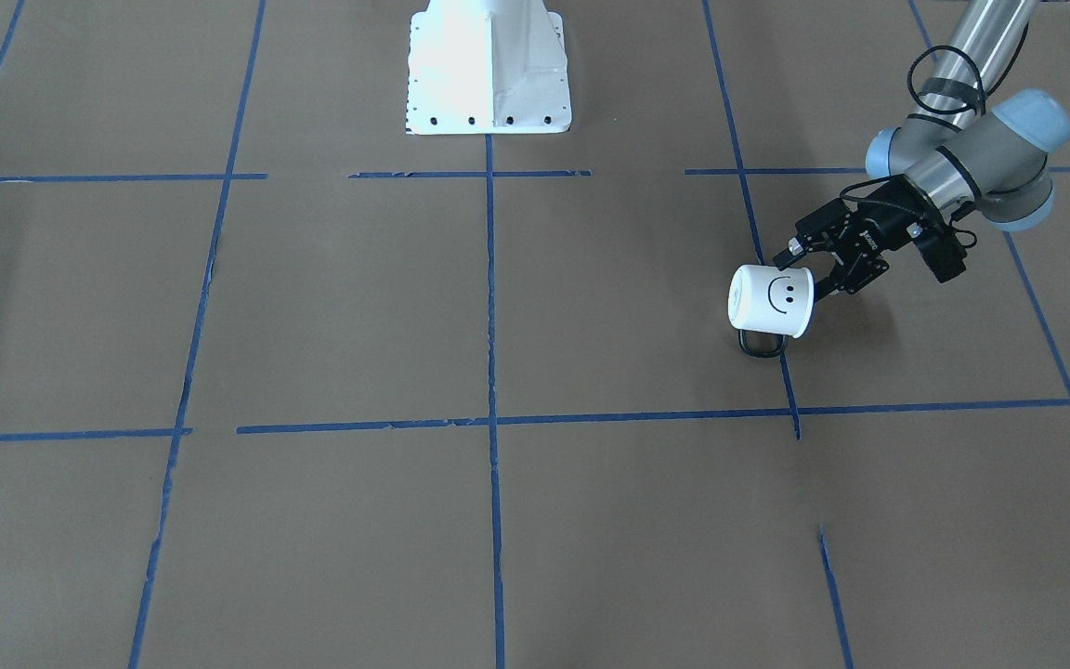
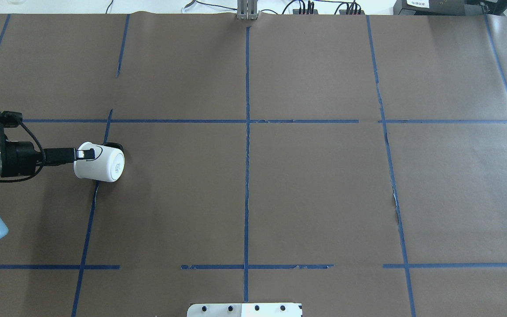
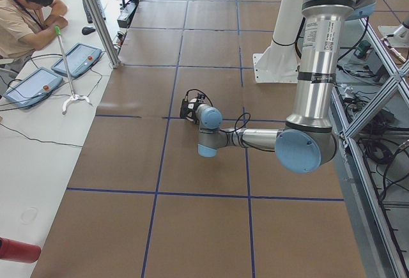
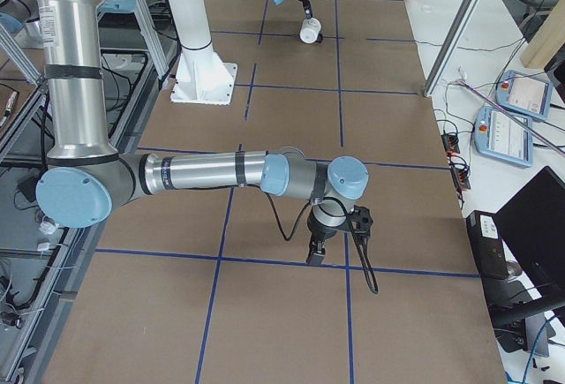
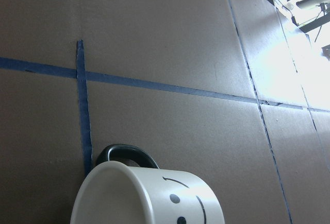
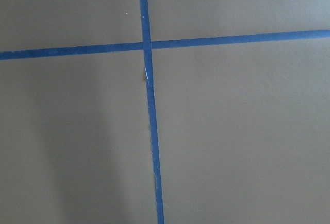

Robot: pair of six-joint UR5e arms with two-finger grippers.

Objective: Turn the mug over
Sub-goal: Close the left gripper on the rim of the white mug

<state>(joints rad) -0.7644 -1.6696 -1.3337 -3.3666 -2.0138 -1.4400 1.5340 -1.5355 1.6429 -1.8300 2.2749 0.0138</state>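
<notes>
The white mug (image 1: 770, 299) with a black smiley face lies on its side on the brown paper, base pointing away from my left arm. Its black handle (image 1: 762, 346) hangs down at the table. My left gripper (image 1: 802, 274) is open at the mug's rim at its open end, one finger over the wall (image 2: 85, 154). The left wrist view shows the mug (image 5: 149, 198) and handle (image 5: 126, 154) close below the camera. My right gripper (image 4: 316, 252) shows only in the exterior right view, pointing down at the table far from the mug (image 4: 309, 33); I cannot tell if it is open or shut.
The white robot base (image 1: 489, 65) stands mid-table at the robot's edge. Blue tape lines (image 2: 247, 176) cross the brown paper. An operator (image 3: 25, 9) sits at the side table with tablets (image 3: 78, 57) and a stand.
</notes>
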